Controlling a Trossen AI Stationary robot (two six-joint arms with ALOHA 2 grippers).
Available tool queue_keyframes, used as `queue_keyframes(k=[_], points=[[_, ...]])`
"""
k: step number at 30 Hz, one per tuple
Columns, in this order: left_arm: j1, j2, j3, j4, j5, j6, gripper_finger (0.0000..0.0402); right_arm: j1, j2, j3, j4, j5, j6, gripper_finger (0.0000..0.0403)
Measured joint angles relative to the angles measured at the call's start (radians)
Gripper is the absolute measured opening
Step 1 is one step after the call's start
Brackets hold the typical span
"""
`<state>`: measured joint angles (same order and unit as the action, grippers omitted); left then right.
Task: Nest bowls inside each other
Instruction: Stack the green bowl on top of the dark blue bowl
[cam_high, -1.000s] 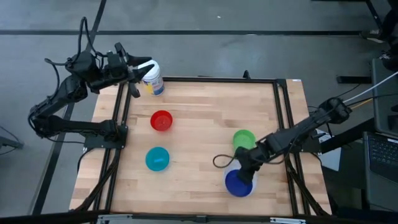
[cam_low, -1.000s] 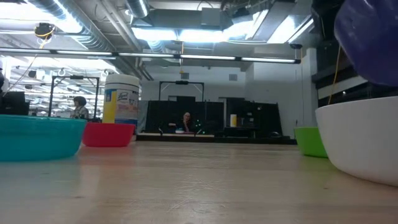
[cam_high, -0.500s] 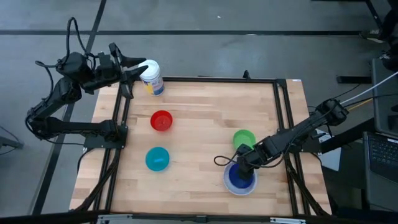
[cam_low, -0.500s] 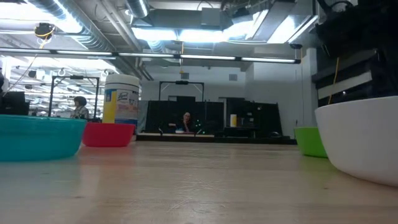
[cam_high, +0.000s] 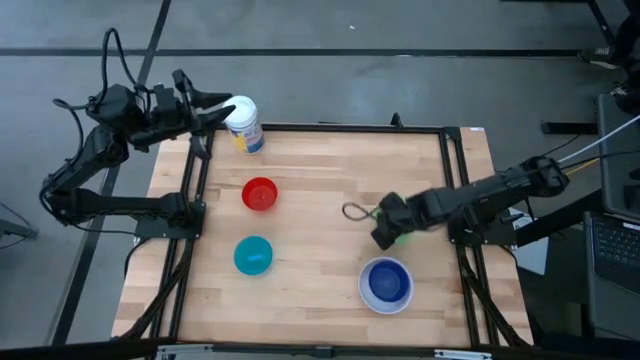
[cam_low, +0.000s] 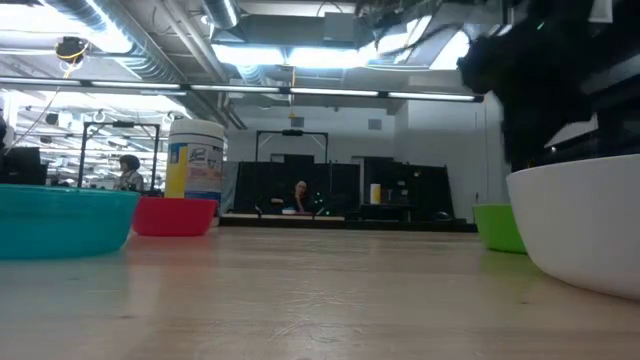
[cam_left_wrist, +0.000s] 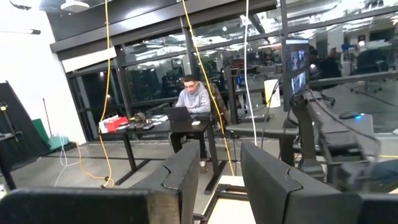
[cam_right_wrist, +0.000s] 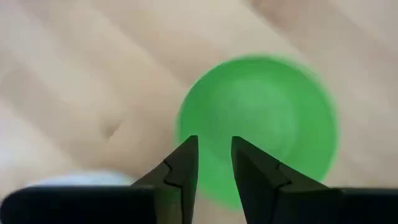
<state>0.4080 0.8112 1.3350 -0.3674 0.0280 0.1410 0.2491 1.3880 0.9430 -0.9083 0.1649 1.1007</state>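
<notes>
Five bowls sit on your wooden table, and I'll place them all from the white bowl near the front edge. The dark blue bowl is nested inside it. The green bowl lies just behind the white one, mostly hidden under your right gripper in the high view. The teal bowl sits well to the left of the white bowl, and the red bowl is left and farther back — behind the teal one.

Your right gripper hangs above the green bowl's rim, holding nothing; its fingers stand slightly parted, with a narrow gap between them.

Your left gripper waits far from the white bowl, past the table's back-left corner, next to the white labelled container. Its fingers are spread and empty — pointing into the room, where a person sits at a desk.
</notes>
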Motion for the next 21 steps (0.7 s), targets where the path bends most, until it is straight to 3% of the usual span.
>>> queue_keyframes(k=[5,11,21], points=[[0.000,0.005,0.000,0.001,0.017,-0.005,0.0114,-0.149,0.000,-0.067,0.060,-0.102,-0.149,0.0119],[0.000,0.005,0.000,0.000,0.018,-0.024,0.0114,-0.287,-0.009,-0.081,0.055,-0.109,-0.291,0.0160],[0.000,0.005,0.000,0.027,0.016,-0.033,0.0114,-0.387,-0.026,-0.065,-0.047,-0.150,-0.456,0.0169]])
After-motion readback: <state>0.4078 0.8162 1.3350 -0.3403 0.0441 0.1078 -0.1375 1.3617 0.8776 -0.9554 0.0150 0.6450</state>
